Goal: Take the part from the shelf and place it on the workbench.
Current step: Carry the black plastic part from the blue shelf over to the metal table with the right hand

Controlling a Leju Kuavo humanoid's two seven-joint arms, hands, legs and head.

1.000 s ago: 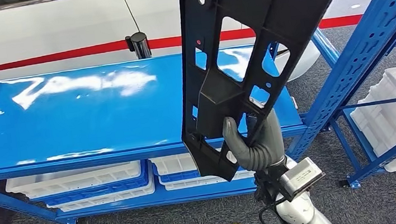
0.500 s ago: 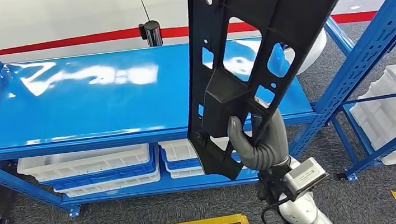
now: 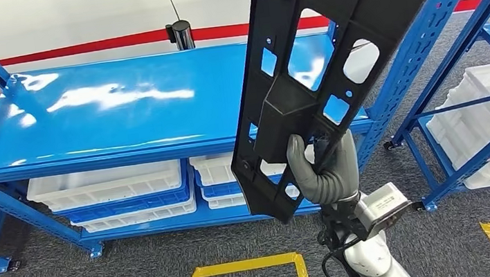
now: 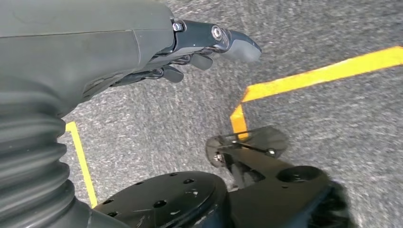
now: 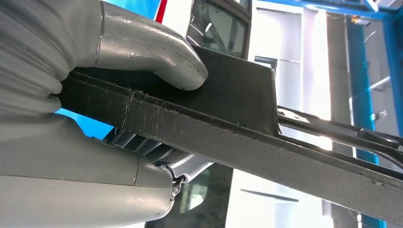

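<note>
The part (image 3: 292, 116) is a long black plastic panel with several cut-outs, held upright in front of me. My right hand (image 3: 326, 171) grips its lower end, thumb on the near face and fingers behind. The right wrist view shows the thumb (image 5: 157, 52) pressed on the part's (image 5: 247, 137) raised block, with the edge running across the palm. Behind the part stands the blue shelf (image 3: 120, 104), its top deck bare and glossy. My left hand (image 4: 119, 42) hangs over the grey floor with its fingers loosely apart and nothing in it.
White bins (image 3: 109, 189) fill the shelf's lower level. A second blue rack (image 3: 488, 34) with white bins (image 3: 487, 146) stands at the right. Yellow tape squares (image 3: 243, 271) mark the grey carpet in front. A black post (image 3: 180, 34) stands behind the shelf.
The whole picture has shifted, so the camera has moved relative to the shelf. My right hand keeps its hold on the part, which sits slightly further right in view.
</note>
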